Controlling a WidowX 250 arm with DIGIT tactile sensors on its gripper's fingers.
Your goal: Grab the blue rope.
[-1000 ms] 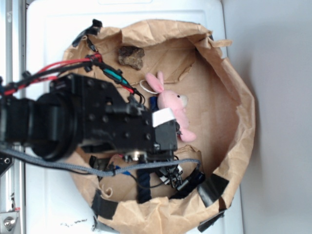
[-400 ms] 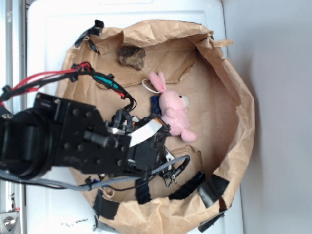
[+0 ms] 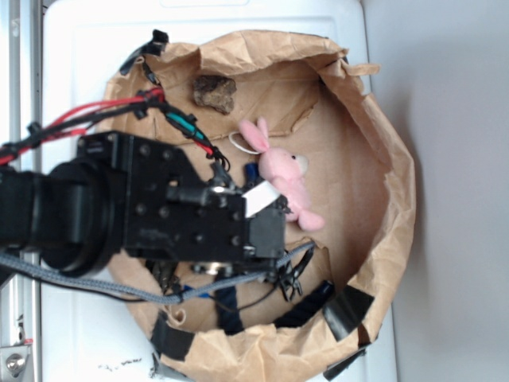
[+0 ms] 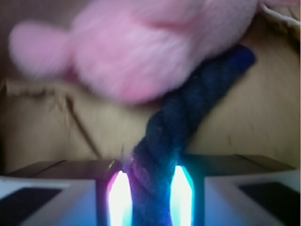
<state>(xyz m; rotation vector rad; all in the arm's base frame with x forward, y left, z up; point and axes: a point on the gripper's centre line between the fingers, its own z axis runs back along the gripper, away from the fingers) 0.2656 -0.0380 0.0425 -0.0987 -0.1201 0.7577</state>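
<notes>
1. The blue rope [image 4: 176, 125] runs up from between the two fingers of the gripper [image 4: 150, 190] in the wrist view and slants away to the right, its far end showing just past the pink bunny [image 4: 150, 42].
2. The fingers [image 4: 61, 181] sit close on either side of the rope, with a glowing strip at each inner face pressed against the strands, so the gripper is closed on it.
3. The bunny lies beside the far part of the rope, leaving its middle in view; whether the two actually touch is hard to tell, as the plush is blurred.
4. From the outside camera the black arm [image 3: 143, 211] hides most of the rope; only a small dark blue bit [image 3: 251, 170] shows just left of the bunny [image 3: 285, 177].
5. All of this sits inside a crumpled brown paper bag [image 3: 382, 159] lying open on a white surface [image 3: 71, 64].
6. A brown rock [image 3: 215, 93] rests at the far side of the bag, well apart from the bunny.
</notes>
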